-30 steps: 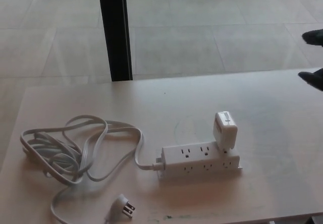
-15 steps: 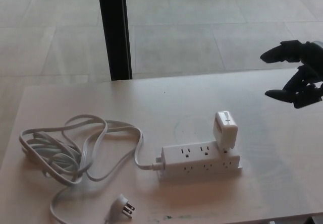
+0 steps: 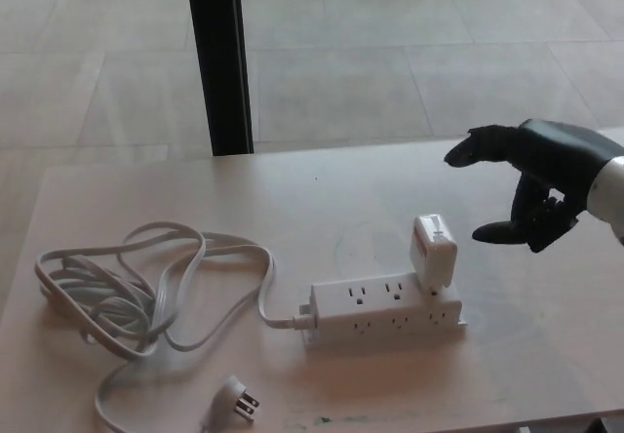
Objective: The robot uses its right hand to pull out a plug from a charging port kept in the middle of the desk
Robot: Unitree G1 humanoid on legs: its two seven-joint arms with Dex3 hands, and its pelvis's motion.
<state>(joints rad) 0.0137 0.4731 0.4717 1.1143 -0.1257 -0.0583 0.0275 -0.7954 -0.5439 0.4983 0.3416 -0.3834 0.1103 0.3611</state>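
Item: white plug (image 3: 434,251) seated in a white power strip (image 3: 385,310), mid-worktop, right robot hand (image 3: 531,191) nearby.

Detail: the power strip lies flat on the pale worktop (image 3: 546,345), long axis running left to right, its sockets facing up and toward the camera. The plug is a boxy block standing in the strip's far right socket, long axis upright and leaning slightly away (its prongs are hidden inside the socket). The right robot hand is above and to the right of the plug, apart from it, spread open and holding nothing; its forearm is cut off by the right edge. A grey-white cord (image 3: 136,287) leaves the strip's left end and lies in loose loops at left, ending in a wall plug (image 3: 237,400) near the front edge. A black post (image 3: 219,58) stands beyond the worktop.
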